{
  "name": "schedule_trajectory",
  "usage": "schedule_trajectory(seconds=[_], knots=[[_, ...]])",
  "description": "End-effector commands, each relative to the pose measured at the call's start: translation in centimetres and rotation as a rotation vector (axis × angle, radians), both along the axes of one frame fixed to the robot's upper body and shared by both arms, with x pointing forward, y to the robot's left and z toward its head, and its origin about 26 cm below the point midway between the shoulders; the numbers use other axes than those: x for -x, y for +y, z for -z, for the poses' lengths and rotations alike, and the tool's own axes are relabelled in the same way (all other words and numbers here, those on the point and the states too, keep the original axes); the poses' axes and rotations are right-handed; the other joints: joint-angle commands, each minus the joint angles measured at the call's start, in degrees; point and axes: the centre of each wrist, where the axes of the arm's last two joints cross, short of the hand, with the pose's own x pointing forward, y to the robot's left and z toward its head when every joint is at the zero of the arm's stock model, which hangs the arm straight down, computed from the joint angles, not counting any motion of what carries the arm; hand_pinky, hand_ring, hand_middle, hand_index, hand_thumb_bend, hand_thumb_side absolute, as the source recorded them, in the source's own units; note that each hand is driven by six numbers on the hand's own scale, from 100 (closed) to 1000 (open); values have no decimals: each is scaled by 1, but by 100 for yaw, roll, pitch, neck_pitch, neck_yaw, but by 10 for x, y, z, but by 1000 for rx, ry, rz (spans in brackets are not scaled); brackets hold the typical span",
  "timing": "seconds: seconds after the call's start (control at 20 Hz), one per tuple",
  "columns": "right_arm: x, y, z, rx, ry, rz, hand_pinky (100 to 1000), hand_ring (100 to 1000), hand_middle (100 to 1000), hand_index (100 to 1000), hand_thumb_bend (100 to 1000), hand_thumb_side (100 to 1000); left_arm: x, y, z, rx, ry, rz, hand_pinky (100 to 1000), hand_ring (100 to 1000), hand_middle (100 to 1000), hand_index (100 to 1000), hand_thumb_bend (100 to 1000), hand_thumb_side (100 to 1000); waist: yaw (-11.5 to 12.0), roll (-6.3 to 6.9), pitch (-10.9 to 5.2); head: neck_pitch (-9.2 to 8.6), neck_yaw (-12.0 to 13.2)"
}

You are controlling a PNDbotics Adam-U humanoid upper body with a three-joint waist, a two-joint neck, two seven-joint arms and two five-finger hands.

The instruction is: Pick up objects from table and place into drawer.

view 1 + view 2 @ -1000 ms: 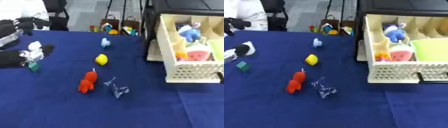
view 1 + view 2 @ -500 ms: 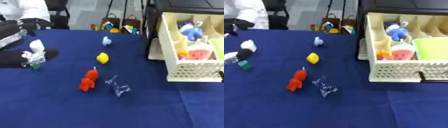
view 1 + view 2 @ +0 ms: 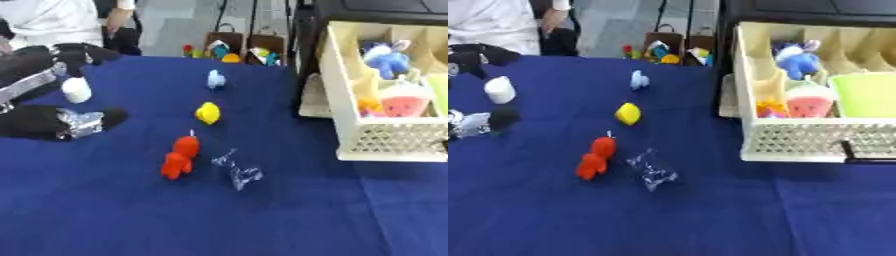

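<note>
Held above the spot where a small green block lay, left hand (image 3: 44, 122) at the table's left edge, block hidden beneath; cannot tell whether fingers curl round anything. Just beyond the hand, white object (image 3: 76, 90). Well off to the hand's right: red toy figure (image 3: 179, 157), clear crumpled wrapper (image 3: 238, 171), yellow toy (image 3: 208, 112), pale blue toy (image 3: 215, 79). Farther right still, open cream drawer (image 3: 798, 142) holding blue plush (image 3: 796, 60), watermelon toy (image 3: 808, 106), flat green object (image 3: 866, 95).

The left hand (image 3: 74, 122) hovers at the left edge, dark thumb pointing right. Whether its fingers curl round anything cannot be told. The right arm shows nowhere.
</note>
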Motion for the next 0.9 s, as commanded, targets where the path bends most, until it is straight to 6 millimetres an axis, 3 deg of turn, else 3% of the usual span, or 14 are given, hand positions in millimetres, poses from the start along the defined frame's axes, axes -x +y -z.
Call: schedule_trajectory(seconds=[0.05,0.4,0.55,0.75,0.9], knots=[[7,1,-10,25,-28,-1,772,801,776,832,100,1000,4,-2,-12,-26,-5,-17,823,938,928,1000,620,981,-5,7,-146,53,17],[6,2,-11,26,-23,-9,773,801,774,832,100,1000,1,-25,-5,-37,47,-34,762,879,872,997,696,993,-2,27,-172,40,9],[6,3,-11,28,-21,-13,774,801,774,832,100,1000,0,-34,-2,-61,94,-22,753,872,865,996,653,1000,-4,41,-182,48,-42],[6,4,-12,31,-20,-19,775,801,774,832,100,1000,-1,-44,3,-85,158,-34,742,864,860,997,668,999,-21,53,-179,53,-115],[6,5,-12,32,-20,-23,775,801,773,832,100,1000,-5,-51,9,-109,207,-57,729,848,843,992,638,962,-40,58,-171,42,-128]])
